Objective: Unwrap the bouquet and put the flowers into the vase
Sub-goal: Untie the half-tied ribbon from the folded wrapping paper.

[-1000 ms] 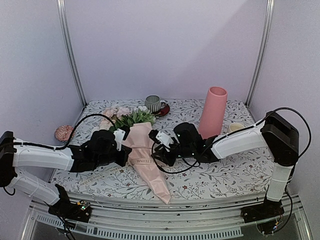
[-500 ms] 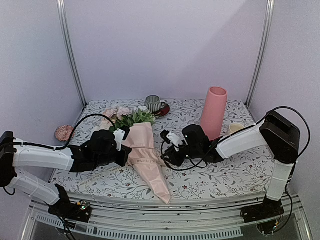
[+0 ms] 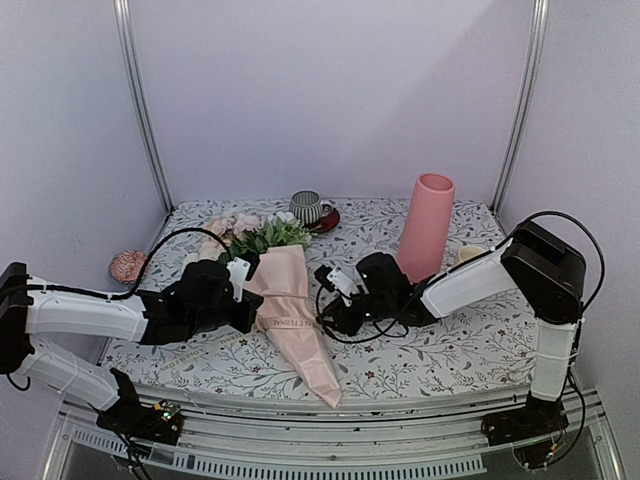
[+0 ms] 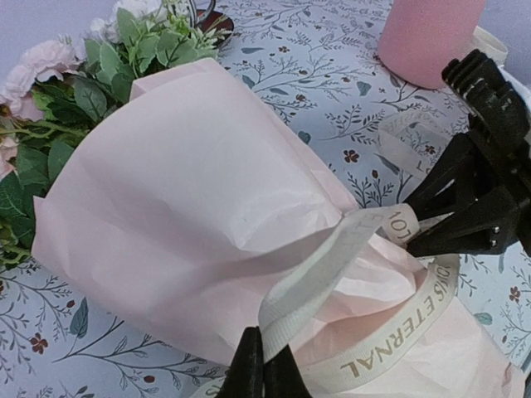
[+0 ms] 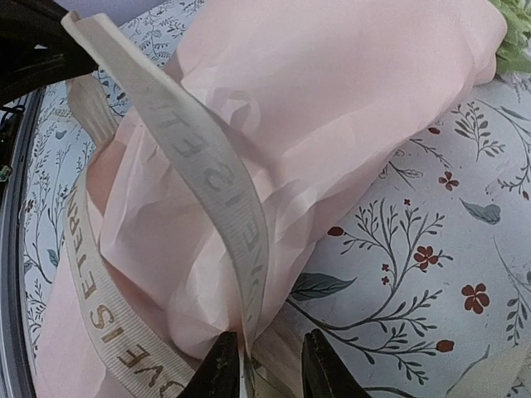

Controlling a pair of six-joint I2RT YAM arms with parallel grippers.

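The bouquet [image 3: 296, 322] lies on the floral cloth, a pale pink paper cone with its narrow end toward the front edge. Its flowers [image 3: 262, 237] and green leaves [image 4: 75, 91] point toward the back. A cream ribbon [image 4: 332, 257] printed with lettering loops loosely over the paper. My left gripper [image 4: 264, 371] is shut on one stretch of that ribbon at the bouquet's left side. The right gripper [image 5: 270, 371] sits at the bouquet's right side, jaws apart, with the ribbon [image 5: 199, 157] running down between them against the left finger. The pink vase [image 3: 427, 225] stands upright behind the right arm.
A striped mug on a red saucer [image 3: 307, 207] stands at the back centre. A short cream cup [image 3: 470, 255] sits right of the vase. A pink round object [image 3: 128, 265] rests beyond the cloth's left edge. Metal posts rise at both back corners.
The right gripper drew back to the right from the bouquet, then came back toward it. The left arm and the bouquet have stayed put.
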